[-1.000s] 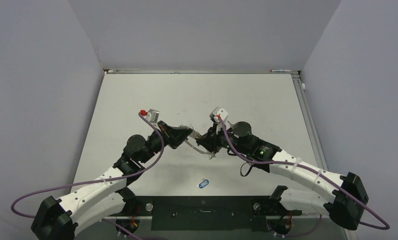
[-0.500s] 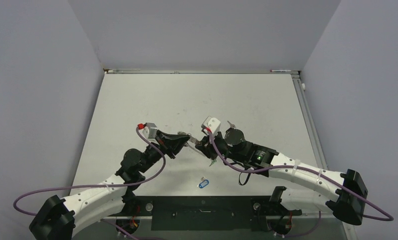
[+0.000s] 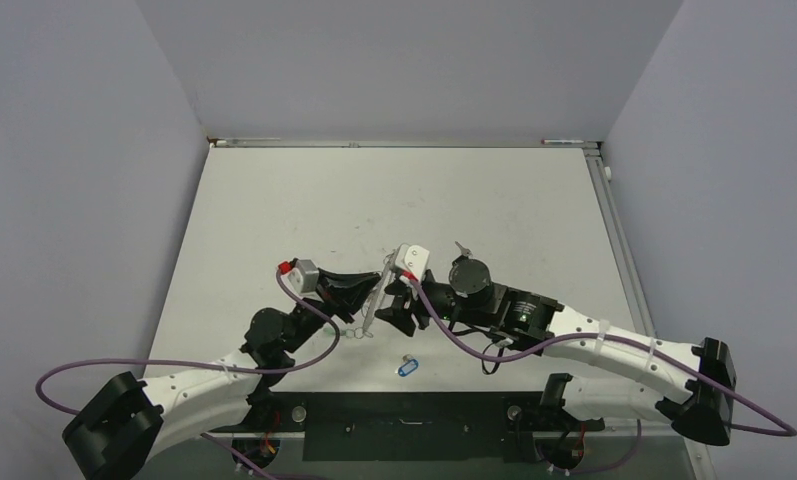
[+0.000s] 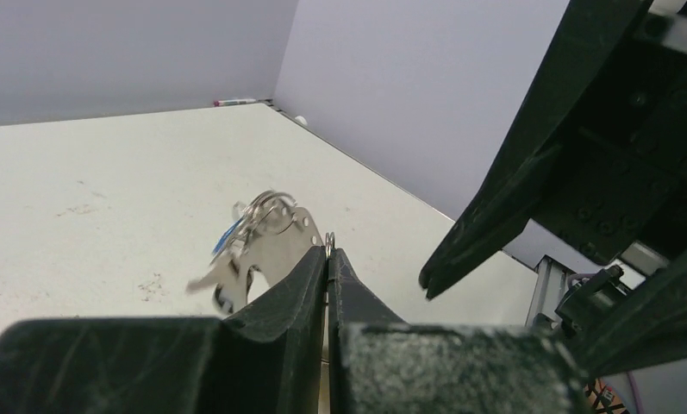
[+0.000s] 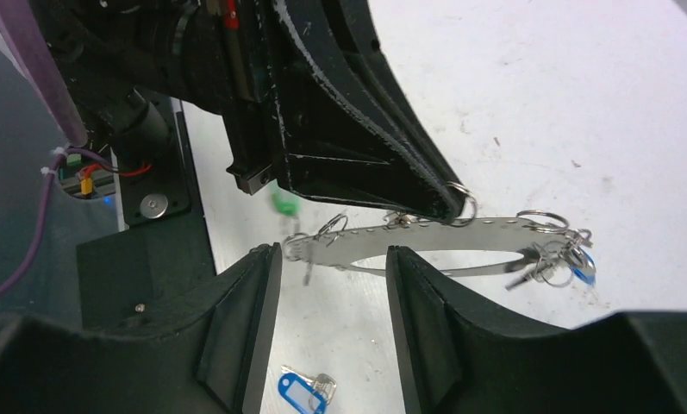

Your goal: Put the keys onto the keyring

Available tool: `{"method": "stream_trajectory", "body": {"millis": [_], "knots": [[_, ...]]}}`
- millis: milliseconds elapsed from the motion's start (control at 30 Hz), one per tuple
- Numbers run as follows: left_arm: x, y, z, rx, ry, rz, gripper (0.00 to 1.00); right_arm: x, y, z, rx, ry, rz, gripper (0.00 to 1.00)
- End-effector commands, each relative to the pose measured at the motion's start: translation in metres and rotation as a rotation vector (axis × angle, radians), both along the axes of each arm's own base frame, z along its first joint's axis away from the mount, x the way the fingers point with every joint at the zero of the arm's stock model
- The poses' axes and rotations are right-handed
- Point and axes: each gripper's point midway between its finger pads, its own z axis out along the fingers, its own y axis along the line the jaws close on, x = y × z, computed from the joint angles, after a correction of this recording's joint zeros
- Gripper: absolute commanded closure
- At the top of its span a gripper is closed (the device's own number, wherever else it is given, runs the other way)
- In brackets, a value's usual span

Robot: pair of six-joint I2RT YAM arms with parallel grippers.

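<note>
The keyring point(image 5: 460, 246) is a large flat grey metal loop with holes along it, held in the air. Small split rings and keys hang from it: a cluster with a blue tag point(image 5: 581, 263) at one end and a green tag point(image 5: 281, 204) near the other. My left gripper point(image 4: 328, 254) is shut on a small wire ring at the keyring's edge point(image 5: 460, 203). My right gripper point(image 5: 333, 254) is open, its fingers either side of the keyring's near end without touching it. A loose key with a blue tag point(image 3: 406, 367) lies on the table below, also in the right wrist view point(image 5: 309, 398).
Both grippers point(image 3: 379, 305) meet over the near middle of the white table point(image 3: 274, 200). A small silver thing, perhaps a key point(image 3: 461, 247), lies behind the right arm. The black base plate point(image 3: 404, 410) runs along the near edge. Grey walls stand on three sides.
Both grippers have moved slightly toward the near edge, carrying the keyring along. The loose blue-tagged key has not moved.
</note>
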Motion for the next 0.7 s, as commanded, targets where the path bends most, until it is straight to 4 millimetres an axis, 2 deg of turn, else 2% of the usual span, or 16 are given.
{"method": "stream_trajectory", "body": {"millis": [0,33,133,233,500,667], "knots": [[-0.011,0.008,0.041,-0.101,-0.146,-0.001,1.0,0.017,-0.021,0.056,0.077,-0.132,-0.058,0.52],[-0.013,0.009,0.042,-0.107,-0.154,-0.006,1.0,0.024,-0.029,0.063,0.087,-0.142,-0.08,0.52],[-0.021,0.01,0.049,-0.123,-0.185,-0.035,1.0,0.029,-0.043,0.086,0.156,-0.15,-0.041,0.52],[-0.029,0.009,0.057,-0.142,-0.208,-0.068,1.0,0.024,-0.046,0.099,0.197,-0.159,0.021,0.57],[-0.049,0.011,0.081,-0.215,-0.251,-0.152,1.0,-0.005,-0.028,0.093,0.168,-0.098,0.257,0.62],[-0.063,0.013,0.092,-0.25,-0.282,-0.204,1.0,-0.013,-0.021,0.091,0.168,-0.07,0.335,0.63]]}}
